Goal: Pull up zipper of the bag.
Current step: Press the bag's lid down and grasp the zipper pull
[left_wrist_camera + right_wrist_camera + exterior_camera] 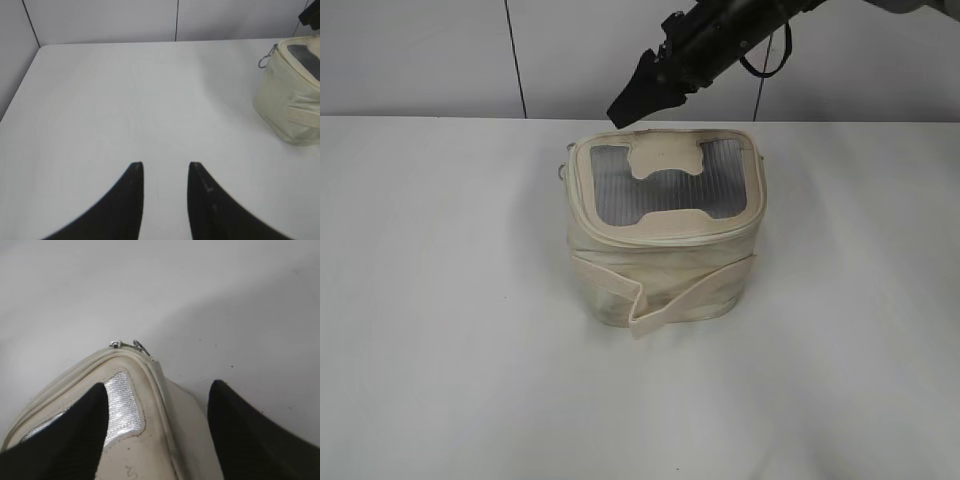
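The cream bag (660, 265) stands mid-table, its lid with a grey ribbed panel facing up and a wide strap across its front. The thin cream zipper (582, 205) runs round the lid's rim. A small silver ring and pull tab (135, 345) hang at the lid's corner. My right gripper (632, 105) is closed on the bag's back left corner; its fingers (157, 390) grip the lid rim (165, 405). My left gripper (165, 166) is open and empty over bare table, left of the bag (290, 95).
The white table (440, 300) ends at a grey panelled wall (420, 50) behind the bag. The table's left edge (17, 85) shows in the left wrist view.
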Tool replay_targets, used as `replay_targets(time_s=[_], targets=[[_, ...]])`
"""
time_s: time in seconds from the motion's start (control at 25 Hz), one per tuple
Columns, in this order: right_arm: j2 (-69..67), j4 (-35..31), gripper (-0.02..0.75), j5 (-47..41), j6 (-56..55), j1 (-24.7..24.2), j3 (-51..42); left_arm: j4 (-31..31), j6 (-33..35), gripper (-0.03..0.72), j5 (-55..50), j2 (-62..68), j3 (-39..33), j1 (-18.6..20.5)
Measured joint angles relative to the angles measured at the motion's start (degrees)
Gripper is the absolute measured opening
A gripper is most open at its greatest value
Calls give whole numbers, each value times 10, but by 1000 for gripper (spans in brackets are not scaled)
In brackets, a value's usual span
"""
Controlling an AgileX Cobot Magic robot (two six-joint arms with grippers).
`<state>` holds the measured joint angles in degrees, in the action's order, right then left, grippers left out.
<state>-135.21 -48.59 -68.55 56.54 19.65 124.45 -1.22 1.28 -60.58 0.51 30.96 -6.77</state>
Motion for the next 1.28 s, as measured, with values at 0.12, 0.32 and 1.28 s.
replay_targets(time_s=[0.12,0.32,1.28], targets=[[-13,14,493,-2,-13,10,13,-16,0,237,-2,46,7,0],[-24,61,491,-4,-31,18,15,-115,24,241,57,157,19,0],[-26,80,46,-12,-41,25,17,-695,996,559,179,990,291,34]])
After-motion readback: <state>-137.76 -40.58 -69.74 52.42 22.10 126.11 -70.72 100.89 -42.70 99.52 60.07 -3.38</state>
